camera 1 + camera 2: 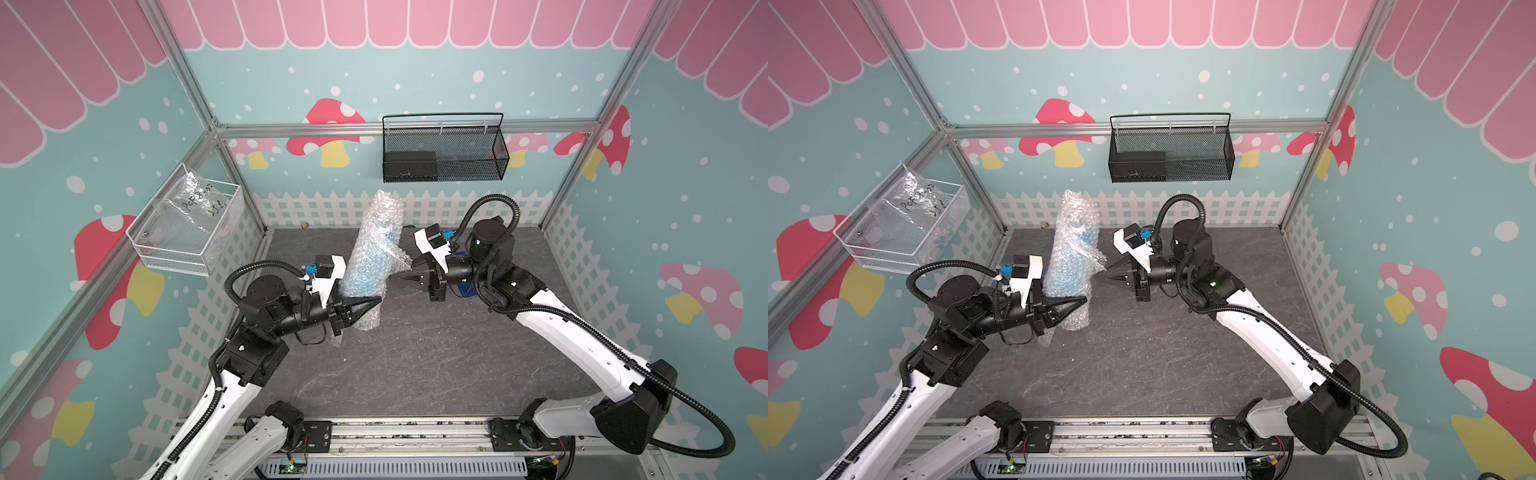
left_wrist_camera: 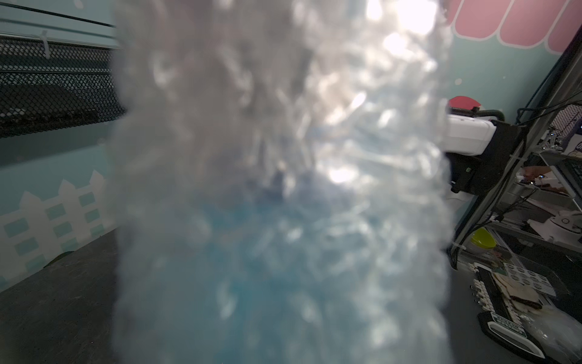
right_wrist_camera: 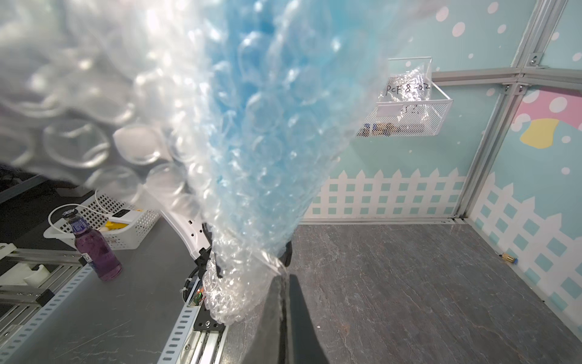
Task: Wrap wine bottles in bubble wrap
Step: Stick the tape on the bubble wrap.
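Observation:
The bubble wrap is rolled into a tall, tilted tube round the blue wine bottle, which shows through it in both top views. My left gripper grips the tube's lower part and holds it up off the floor. My right gripper is shut on a loose edge of the wrap at the tube's right side. In the left wrist view the blurred wrap fills the middle of the picture and hides the jaws. The right wrist view shows the bottle as blue behind bubbles.
A black mesh basket hangs on the back wall. A white wire basket holding a clear bag hangs on the left wall. A dark-blue tape dispenser stands behind my right wrist. A purple bottle stands outside the cell.

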